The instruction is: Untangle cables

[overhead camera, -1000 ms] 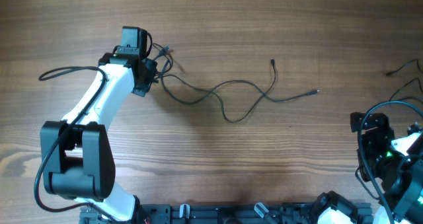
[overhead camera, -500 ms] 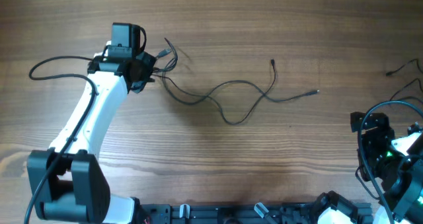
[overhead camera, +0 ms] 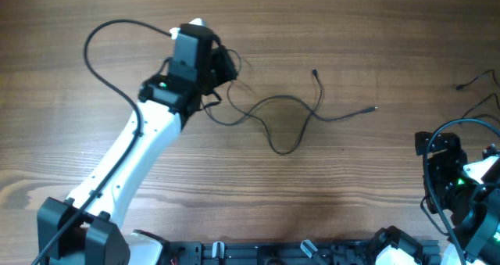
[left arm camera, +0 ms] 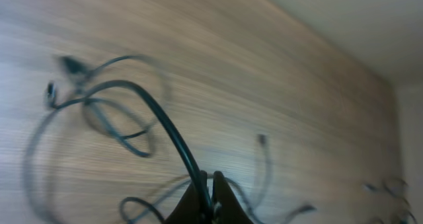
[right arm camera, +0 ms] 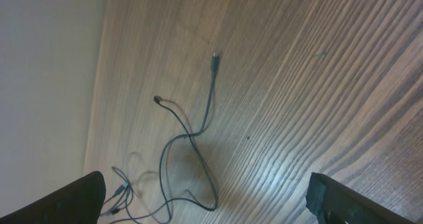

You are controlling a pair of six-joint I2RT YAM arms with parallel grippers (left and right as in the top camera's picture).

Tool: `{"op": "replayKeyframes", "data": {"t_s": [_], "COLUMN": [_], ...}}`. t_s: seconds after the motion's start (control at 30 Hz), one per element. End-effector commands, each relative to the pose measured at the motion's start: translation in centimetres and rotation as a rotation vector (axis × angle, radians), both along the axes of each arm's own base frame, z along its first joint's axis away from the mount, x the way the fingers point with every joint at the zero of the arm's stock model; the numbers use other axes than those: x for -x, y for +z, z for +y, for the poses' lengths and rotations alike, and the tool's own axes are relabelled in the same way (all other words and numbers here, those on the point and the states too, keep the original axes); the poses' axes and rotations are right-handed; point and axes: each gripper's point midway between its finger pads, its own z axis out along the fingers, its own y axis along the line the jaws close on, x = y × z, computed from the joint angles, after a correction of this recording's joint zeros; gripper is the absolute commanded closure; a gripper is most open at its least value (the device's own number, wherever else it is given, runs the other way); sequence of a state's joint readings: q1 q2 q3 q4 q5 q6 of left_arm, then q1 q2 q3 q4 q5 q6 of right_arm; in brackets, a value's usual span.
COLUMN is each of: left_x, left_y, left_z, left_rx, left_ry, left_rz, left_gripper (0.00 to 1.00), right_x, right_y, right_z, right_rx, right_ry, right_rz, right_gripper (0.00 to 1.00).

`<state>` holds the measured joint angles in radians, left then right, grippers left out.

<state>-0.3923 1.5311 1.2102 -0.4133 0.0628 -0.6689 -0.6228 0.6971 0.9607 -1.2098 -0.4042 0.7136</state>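
Observation:
The cables (overhead camera: 281,98) are thin black wires that run across the middle of the wooden table, from a tangle by my left gripper (overhead camera: 224,66) to plug ends at the right. In the left wrist view, my left gripper (left arm camera: 210,173) is shut on one black strand (left arm camera: 158,115), which rises from between the fingers to blurred loops. My right gripper (overhead camera: 439,157) rests at the table's right front, far from the wires. In the right wrist view, it (right arm camera: 215,199) is open wide and empty, with the cables (right arm camera: 211,92) lying ahead of it.
Two more thin black strands (overhead camera: 478,82) lie at the far right edge. The left arm's thick black cable (overhead camera: 98,38) arcs over the far left of the table. The arm bases stand along the front edge.
My left arm has swung right and toward the far side, carrying the tangled end with it. The wires' left part and one plug end have shifted. The right arm has not moved.

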Motion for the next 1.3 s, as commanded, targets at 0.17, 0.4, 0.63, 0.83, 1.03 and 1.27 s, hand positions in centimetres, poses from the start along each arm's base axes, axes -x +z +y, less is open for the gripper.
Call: {"op": "replayKeyframes", "data": {"t_s": [0.17, 0.4, 0.63, 0.83, 1.03, 1.27], "left_x": [6.6, 7.7, 7.3, 7.3, 7.3, 7.3], "left_y": [5.5, 5.1, 5.1, 5.1, 5.1, 5.1], "left_z": [-14.5, -16.1, -15.8, -15.8, -15.8, -15.8], "left_rx": [-0.048, -0.11, -0.128, -0.126, -0.126, -0.126], "left_ry": [-0.612, -0.69, -0.666, -0.665, -0.665, -0.666], "left_rz": [-0.362, -0.414, -0.417, -0.42, -0.42, -0.42], "left_gripper": [0.96, 0.96, 0.96, 0.96, 0.96, 0.96], "right_x": [-0.5, -0.7, -0.5, 0.5, 0.5, 0.5], "right_y": [0.3, 0.5, 0.3, -0.6, -0.6, -0.6], "right_z": [0.0, -0.2, 0.0, 0.7, 0.7, 0.7], "right_rx": [0.01, 0.018, 0.011, -0.024, 0.006, 0.007], "right_ry": [0.016, 0.017, 0.018, 0.02, 0.056, 0.055], "right_rz": [-0.025, -0.036, -0.024, 0.026, 0.026, 0.026], "right_gripper": [0.0, 0.0, 0.0, 0.0, 0.0, 0.0]}}
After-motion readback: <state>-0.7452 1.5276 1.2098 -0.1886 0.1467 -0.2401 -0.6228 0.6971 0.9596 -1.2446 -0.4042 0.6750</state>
